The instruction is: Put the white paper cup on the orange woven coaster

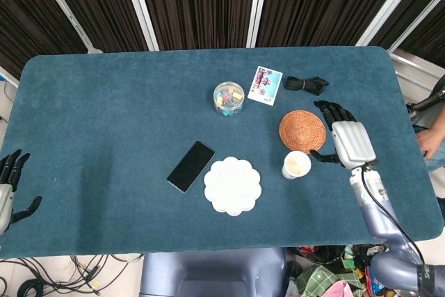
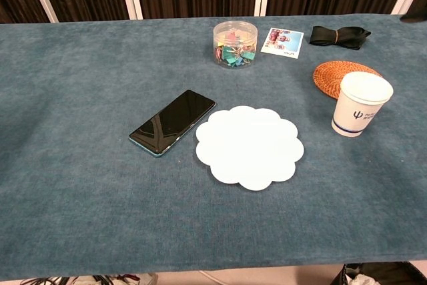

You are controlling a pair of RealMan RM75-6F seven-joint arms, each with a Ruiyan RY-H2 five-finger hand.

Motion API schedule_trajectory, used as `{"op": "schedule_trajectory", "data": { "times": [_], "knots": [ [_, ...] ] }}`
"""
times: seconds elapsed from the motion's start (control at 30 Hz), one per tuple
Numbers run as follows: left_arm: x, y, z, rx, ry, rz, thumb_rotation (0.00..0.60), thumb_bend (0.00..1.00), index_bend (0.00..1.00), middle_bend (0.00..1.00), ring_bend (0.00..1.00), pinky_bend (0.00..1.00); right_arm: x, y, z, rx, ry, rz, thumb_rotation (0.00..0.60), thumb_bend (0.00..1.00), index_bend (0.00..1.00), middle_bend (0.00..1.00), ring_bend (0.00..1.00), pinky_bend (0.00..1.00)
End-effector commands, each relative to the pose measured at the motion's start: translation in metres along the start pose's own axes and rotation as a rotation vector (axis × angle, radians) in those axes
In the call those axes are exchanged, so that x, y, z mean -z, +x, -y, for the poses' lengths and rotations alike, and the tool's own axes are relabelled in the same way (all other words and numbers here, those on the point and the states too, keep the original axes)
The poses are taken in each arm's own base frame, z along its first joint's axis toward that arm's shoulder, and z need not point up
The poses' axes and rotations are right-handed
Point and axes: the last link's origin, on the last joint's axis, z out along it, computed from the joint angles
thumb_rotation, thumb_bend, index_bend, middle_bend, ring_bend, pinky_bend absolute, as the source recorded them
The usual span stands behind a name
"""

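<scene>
Right hand (image 1: 347, 142) hovers empty, fingers spread, just right of white paper cup (image 1: 296, 165), likely lining up a side grasp on the cup.

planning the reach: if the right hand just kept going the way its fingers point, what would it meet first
Probably nothing: the right hand points toward the table's far edge, right of the orange woven coaster and the black strap. Its height above the table is unclear.

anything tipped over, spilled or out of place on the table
Nothing stands out. The white paper cup stands upright on the cloth beside the orange woven coaster, not on it yet. The phone and white plate lie flat, undisturbed.
</scene>
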Motion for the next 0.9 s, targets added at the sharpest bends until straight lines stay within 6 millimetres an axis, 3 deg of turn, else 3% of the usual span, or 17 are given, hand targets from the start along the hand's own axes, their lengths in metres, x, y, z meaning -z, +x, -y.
{"op": "schedule_trajectory", "data": {
  "times": [0.03,0.23,0.43,0.67,0.9],
  "knots": [
    [0.000,0.000,0.000,0.001,-0.001,0.000,0.600,0.28,0.00,0.00,0.00,0.00,0.021,-0.017,-0.017,-0.058,-0.031,0.051,0.600,0.09,0.09,0.06,0.07,0.14],
    [0.000,0.000,0.000,0.001,0.001,-0.002,0.600,0.28,0.00,0.00,0.00,0.00,0.044,-0.050,-0.043,-0.138,-0.068,0.092,0.600,0.09,0.09,0.06,0.07,0.14],
    [0.000,0.001,0.000,0.001,-0.002,-0.005,0.600,0.28,0.00,0.00,0.00,0.00,0.053,-0.082,-0.055,-0.244,-0.083,0.092,0.600,0.09,0.09,0.06,0.06,0.14],
    [-0.001,0.001,0.000,0.001,-0.004,-0.007,0.600,0.28,0.00,0.00,0.00,0.00,0.050,-0.115,-0.058,-0.281,-0.087,0.129,0.600,0.09,0.09,0.07,0.07,0.14],
    [-0.001,0.001,0.000,0.003,-0.005,-0.007,0.600,0.28,0.00,0.00,0.00,0.00,0.040,-0.133,-0.050,-0.322,-0.077,0.128,0.600,0.09,0.10,0.10,0.08,0.14]
  ]
}}
